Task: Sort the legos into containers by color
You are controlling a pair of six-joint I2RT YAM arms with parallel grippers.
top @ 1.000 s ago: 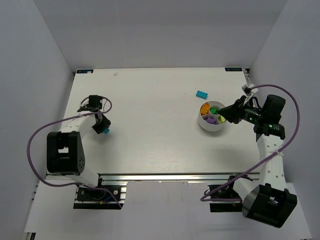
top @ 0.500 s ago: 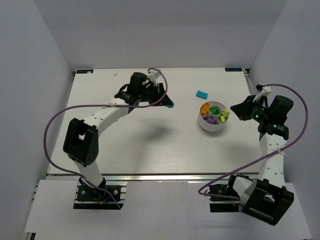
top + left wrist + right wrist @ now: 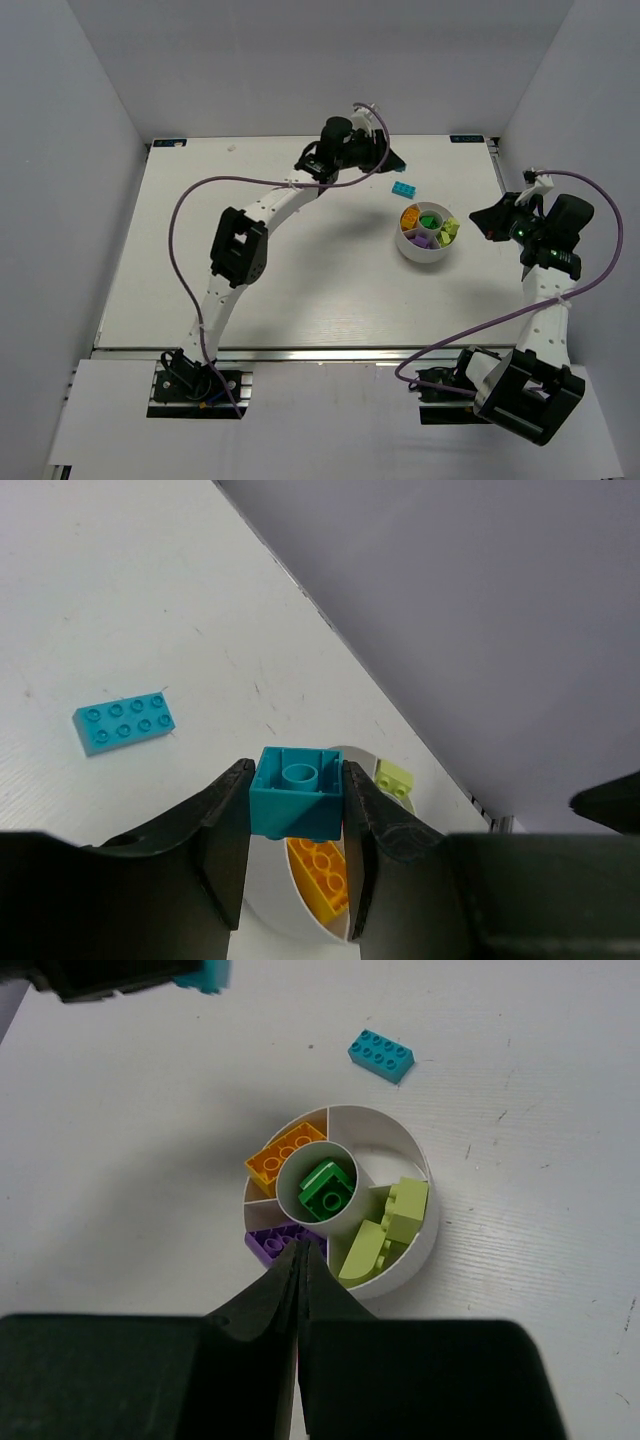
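Clamped between the dark fingers of the left claw (image 3: 296,772), a small square cyan brick (image 3: 296,798) is seen, gripped on two opposite sides with its hollow face and single round tube turned towards the wrist camera. That claw is held above the far part of the tabletop (image 3: 300,290), to the far left of the round white bowl (image 3: 426,256), with its arm stretched out long from the base at the near left. A flat cyan plate (image 3: 404,188) with eight studs is laid on the tabletop near the bowl on its far-left side, not touching it. The bowl is set in the right half of the tabletop and is divided by thin white walls around a round centre cup. A green brick (image 3: 325,1192) is held in the centre cup, an orange brick (image 3: 283,1153) is lodged in the left compartment, lime-yellow bricks (image 3: 385,1225) are piled in the right one, and a purple brick (image 3: 272,1243) is kept in the near one, partly hidden in the right wrist view by that claw's fingers. The right claw (image 3: 299,1255) is drawn together, its fingers pressed flat against each other, and is held to the right of the bowl, apart from it and pointed towards it
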